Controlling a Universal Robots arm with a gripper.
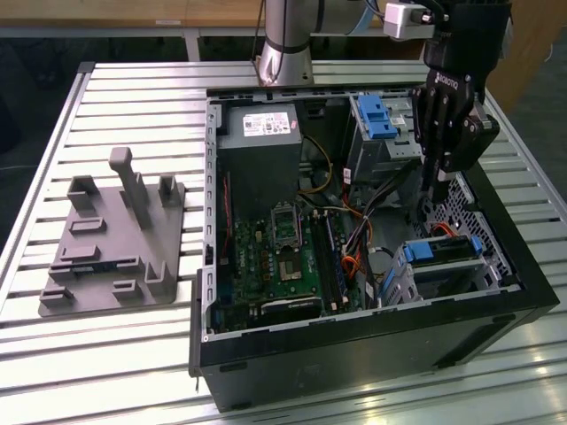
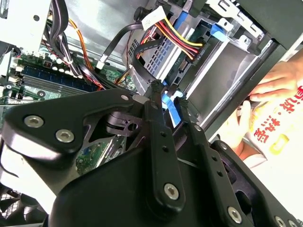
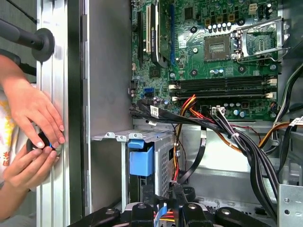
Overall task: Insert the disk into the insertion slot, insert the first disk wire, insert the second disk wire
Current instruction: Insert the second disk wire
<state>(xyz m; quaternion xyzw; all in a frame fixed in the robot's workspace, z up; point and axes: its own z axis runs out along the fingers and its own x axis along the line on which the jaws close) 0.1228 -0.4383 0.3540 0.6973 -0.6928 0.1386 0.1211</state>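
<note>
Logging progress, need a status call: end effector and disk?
End effector shut on blue flat cable, low inside case. Disk sits in drive cage. Person's hand just outside case wall.

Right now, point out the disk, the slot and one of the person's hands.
disk (image 3: 141,161): first wrist view, blue frame end.
slot (image 3: 164,165): first wrist view, perforated wall.
hand (image 3: 33,109): first wrist view, back of the hand.

bright slatted metal table
</note>
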